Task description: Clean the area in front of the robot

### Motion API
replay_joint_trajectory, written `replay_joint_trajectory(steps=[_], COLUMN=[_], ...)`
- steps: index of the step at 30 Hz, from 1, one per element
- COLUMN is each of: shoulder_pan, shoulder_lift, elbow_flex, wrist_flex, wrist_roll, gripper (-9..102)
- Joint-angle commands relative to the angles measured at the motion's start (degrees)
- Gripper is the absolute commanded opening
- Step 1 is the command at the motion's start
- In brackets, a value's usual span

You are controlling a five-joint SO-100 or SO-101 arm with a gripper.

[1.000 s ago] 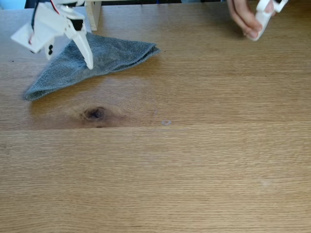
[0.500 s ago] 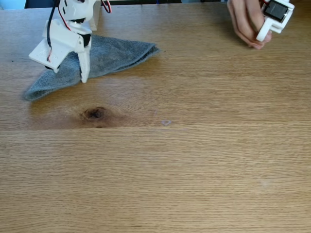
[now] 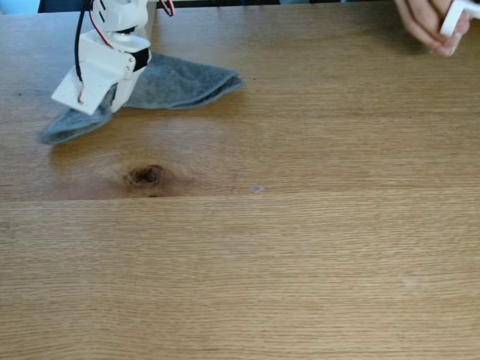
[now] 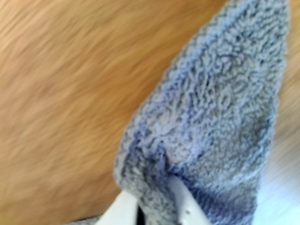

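In the fixed view the white gripper sits at the upper left of the frame, tilted down onto a grey terry cloth that lies spread on the oak bench. Thin red and black wires run along the gripper's white body. The cloth is folded to a rough wedge: its long tip points toward the left edge of the frame, its other corner reaches toward the top centre, and the gripper's body covers the middle part.

In the wrist view the cloth rises from the bottom of the frame as a tapering grey strip, and two white fingers show at the bottom edge with the terry pile bunched into a crease between them, so they are pinched on the cloth.

On the bench below the cloth in the fixed view there is a dark knot, and a straight plank seam runs across the frame just under it.

At the upper right corner of the fixed view a person's hand holds a small white object, well apart from the gripper.
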Motion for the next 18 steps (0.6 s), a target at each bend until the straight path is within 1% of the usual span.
replay_joint_trajectory(steps=[1, 7, 11, 15, 18], shoulder_pan=[-2.7, -6.8, -10.5, -16.3, -22.3], shoulder_lift=[12.6, 30.5, 40.2, 46.8, 49.7], elbow_flex=[-0.3, -0.4, -0.4, -0.4, -0.3], wrist_flex=[2.8, 6.2, 11.4, 16.2, 18.6], wrist_roll=[3.8, 5.8, 6.3, 7.3, 7.6], gripper=[0, 0, 0, 0, 0])
